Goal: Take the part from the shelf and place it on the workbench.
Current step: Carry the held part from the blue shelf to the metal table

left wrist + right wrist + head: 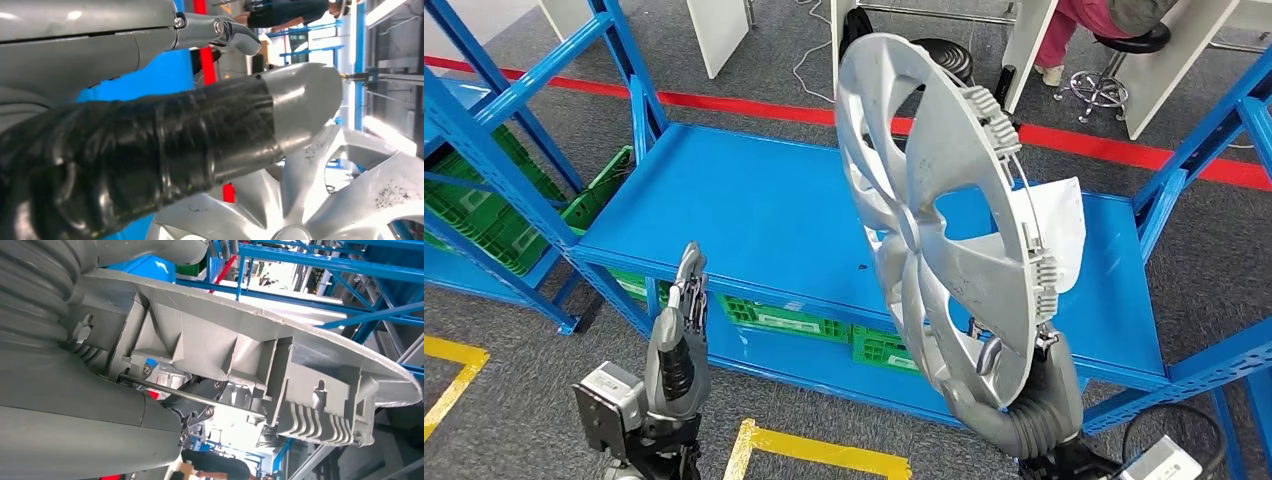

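A silver wheel cover stands on edge in the air above the blue shelf, its back with the clip ring turned to the right. My right hand grips its lower rim from below; the right wrist view shows that rim and its ribbed clips right against the hand. My left hand is raised at the shelf's front edge, left of the cover, holding nothing, fingers pointing up. In the left wrist view its taped thumb lies in front of the cover's spokes.
The blue rack's uprights stand at left and right. Green crates sit on the lower shelf. A white sheet lies on the shelf behind the cover. A red floor line, white desks and a seated person are beyond.
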`<move>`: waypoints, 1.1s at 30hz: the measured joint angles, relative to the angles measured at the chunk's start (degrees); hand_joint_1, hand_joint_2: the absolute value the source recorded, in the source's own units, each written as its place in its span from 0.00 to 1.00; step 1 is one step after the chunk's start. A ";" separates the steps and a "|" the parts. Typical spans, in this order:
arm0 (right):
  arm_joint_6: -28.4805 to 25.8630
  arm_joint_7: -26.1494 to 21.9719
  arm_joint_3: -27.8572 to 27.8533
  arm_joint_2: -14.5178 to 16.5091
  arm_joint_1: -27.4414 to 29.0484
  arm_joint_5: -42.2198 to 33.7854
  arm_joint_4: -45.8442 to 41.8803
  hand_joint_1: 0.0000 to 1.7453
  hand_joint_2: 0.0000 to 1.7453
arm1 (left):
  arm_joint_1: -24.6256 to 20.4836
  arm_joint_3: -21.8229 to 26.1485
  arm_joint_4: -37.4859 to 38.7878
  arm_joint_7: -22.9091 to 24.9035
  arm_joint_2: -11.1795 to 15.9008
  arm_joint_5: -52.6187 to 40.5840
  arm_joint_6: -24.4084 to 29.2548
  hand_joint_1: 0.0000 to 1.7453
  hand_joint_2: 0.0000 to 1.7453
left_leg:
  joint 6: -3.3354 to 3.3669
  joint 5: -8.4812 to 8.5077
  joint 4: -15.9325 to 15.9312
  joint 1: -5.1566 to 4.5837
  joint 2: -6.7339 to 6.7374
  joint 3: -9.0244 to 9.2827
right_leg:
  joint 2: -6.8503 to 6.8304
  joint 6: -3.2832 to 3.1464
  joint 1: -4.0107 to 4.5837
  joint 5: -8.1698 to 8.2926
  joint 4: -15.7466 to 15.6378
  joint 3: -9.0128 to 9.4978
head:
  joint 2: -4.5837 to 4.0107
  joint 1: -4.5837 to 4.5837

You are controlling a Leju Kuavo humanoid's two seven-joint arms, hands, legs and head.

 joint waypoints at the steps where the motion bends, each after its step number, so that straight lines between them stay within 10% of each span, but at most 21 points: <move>1: 0.00 0.07 0.00 0.01 -0.07 0.01 -0.01 1.00 1.00 | 0.00 0.09 -0.01 0.10 0.00 0.15 0.01 0.00 0.00 | -0.31 0.13 0.47 0.02 -0.03 -0.70 | -0.01 0.12 -0.02 0.54 -3.97 2.90 | 0.00 0.37; 3: 0.01 0.14 0.00 0.01 -0.26 0.05 -0.07 1.00 1.00 | -0.07 0.27 -0.02 0.20 -0.01 0.32 0.03 0.00 0.00 | -1.06 0.52 1.37 -0.07 -0.05 -1.73 | 0.12 -0.31 0.15 0.71 -8.88 6.01 | -0.01 0.70; 7: 0.01 0.31 -0.01 -0.01 -0.45 0.09 -0.13 1.00 1.00 | -0.08 0.76 -0.02 0.25 0.00 0.35 0.13 0.00 0.00 | -2.28 0.19 2.90 0.11 -0.19 -2.94 | 0.09 -1.99 0.29 1.15 -9.03 5.49 | -0.01 0.25; 11: 0.01 0.45 -0.01 0.02 -0.61 0.07 -0.15 1.00 1.00 | -0.04 1.08 -0.02 0.26 0.02 0.35 0.15 0.00 0.00 | -3.39 -7.75 15.06 0.53 -0.34 -7.57 | -0.08 -3.35 0.27 2.66 -9.03 3.65 | -0.01 -0.95; 13: 0.02 0.58 -0.01 0.01 -0.61 0.07 -0.14 1.00 1.00 | -0.03 1.11 -0.02 0.33 0.04 0.35 0.16 0.00 0.00 | -3.39 -8.84 18.72 0.65 -0.34 -7.96 | -0.07 -3.38 0.41 3.43 -8.65 2.31 | -0.01 -1.44; 19: 0.15 0.67 -0.01 0.01 -0.70 0.07 -0.15 1.00 1.00 | -0.14 1.24 -0.11 0.34 0.06 0.34 0.16 0.00 0.00 | -1.32 -5.26 1.81 -0.08 -0.69 3.91 | 0.12 -2.29 0.57 5.66 -8.58 0.36 | -0.01 -2.39; 22: 0.15 0.68 -0.01 0.01 -0.70 0.07 -0.15 1.00 1.00 | -0.07 1.31 -0.15 0.18 0.05 0.40 0.34 0.00 0.00 | -0.67 -3.52 0.86 -0.15 -0.59 3.50 | 0.13 -1.18 0.37 6.09 -8.80 -0.15 | 0.00 -2.71; 26: 0.18 0.68 -0.01 0.00 -0.65 0.07 -0.15 1.00 1.00 | -0.02 1.32 -0.15 -0.17 0.02 0.56 0.64 0.00 0.00 | 0.55 -0.93 0.46 -0.08 -0.22 0.91 | 0.10 -0.73 0.43 -2.97 1.84 -3.66 | -0.01 -1.31; 28: 0.20 0.68 0.02 0.00 -0.63 0.07 -0.14 1.00 1.00 | 0.01 1.32 -0.15 -0.26 0.01 0.57 0.66 0.00 0.00 | 0.64 0.25 0.94 -0.31 -0.23 -1.17 | 0.09 -0.58 0.45 -4.62 7.41 -3.99 | -0.01 -0.73; 30: 0.20 0.68 0.02 -0.01 -0.64 0.07 -0.13 1.00 1.00 | 0.03 1.32 -0.14 -0.28 0.00 0.57 0.67 0.00 0.00 | 0.56 1.42 1.55 -0.48 -0.30 -3.32 | 0.09 -0.75 0.53 -2.08 5.60 -0.91 | -0.01 -0.20; 33: 0.17 0.68 0.01 -0.01 -0.74 0.07 -0.14 1.00 1.00 | 0.02 1.33 -0.16 -0.33 -0.02 0.56 0.70 0.00 0.00 | -0.01 3.13 2.37 -0.67 -0.37 -5.61 | -0.02 -1.61 0.99 -1.59 -6.02 7.42 | -0.01 0.31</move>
